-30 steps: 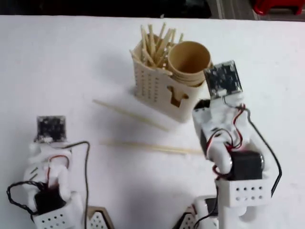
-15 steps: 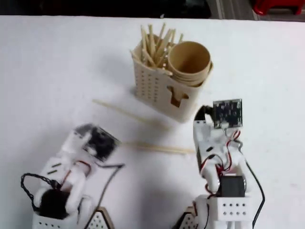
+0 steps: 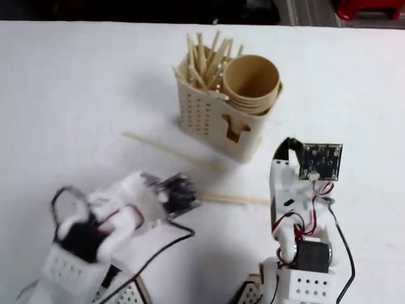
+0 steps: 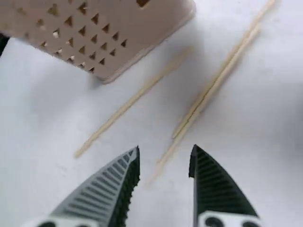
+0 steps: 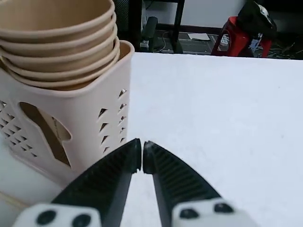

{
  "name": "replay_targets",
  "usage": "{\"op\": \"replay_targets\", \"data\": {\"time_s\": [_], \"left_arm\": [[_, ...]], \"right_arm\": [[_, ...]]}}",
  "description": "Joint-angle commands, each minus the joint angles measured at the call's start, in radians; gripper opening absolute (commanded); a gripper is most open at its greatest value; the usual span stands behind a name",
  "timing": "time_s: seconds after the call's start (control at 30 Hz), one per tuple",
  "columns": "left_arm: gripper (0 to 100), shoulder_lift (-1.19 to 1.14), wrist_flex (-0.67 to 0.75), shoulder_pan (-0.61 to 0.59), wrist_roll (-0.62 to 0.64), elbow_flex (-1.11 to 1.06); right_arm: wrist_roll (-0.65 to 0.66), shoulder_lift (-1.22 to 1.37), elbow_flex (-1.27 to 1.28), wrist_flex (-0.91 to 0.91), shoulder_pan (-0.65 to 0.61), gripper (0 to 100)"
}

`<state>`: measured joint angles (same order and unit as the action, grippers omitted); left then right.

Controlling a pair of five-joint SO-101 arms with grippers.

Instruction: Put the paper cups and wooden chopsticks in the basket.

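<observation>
White table (image 3: pixel 76 82) spans most of high view, surface plain. Far edge straight, dark floor (image 3: pixel 126 9) beyond it. Red object (image 3: pixel 370 7) past far right corner, cut off by frame edge, possibly stool. Right wrist view: red object stands on floor behind table, dark item (image 5: pixel 259 14) on top of it. Black furniture legs (image 5: pixel 179 21) upright nearby. Pale sheet (image 5: pixel 199 36) flat on floor between legs and red object.
</observation>
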<state>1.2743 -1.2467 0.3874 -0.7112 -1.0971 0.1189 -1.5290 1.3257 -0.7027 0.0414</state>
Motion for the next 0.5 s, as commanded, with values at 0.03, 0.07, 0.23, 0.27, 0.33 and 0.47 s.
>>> {"op": "replay_targets", "data": {"time_s": [0.03, 0.07, 0.23, 0.27, 0.33, 0.47], "left_arm": [[18, -0.467, 0.020, 0.101, -0.143, 0.252], [18, -0.547, 0.020, 0.108, -0.157, 0.288], [17, -0.909, 0.021, 0.133, -0.204, 0.463], [16, -0.974, 0.021, 0.140, -0.204, 0.500], [15, -1.093, 0.021, 0.150, -0.204, 0.568], [13, -1.283, 0.021, 0.170, -0.203, 0.680]], "right_arm": [[-0.009, -0.012, -0.008, 0.022, 0.013, 1.9], [-0.009, -0.012, -0.008, 0.022, 0.013, 1.9], [-0.009, -0.012, -0.008, 0.022, 0.015, 1.9], [-0.009, -0.012, -0.008, 0.022, 0.015, 1.9], [-0.009, -0.012, -0.008, 0.022, 0.015, 1.9], [-0.009, -0.012, -0.008, 0.022, 0.015, 1.9]]}}
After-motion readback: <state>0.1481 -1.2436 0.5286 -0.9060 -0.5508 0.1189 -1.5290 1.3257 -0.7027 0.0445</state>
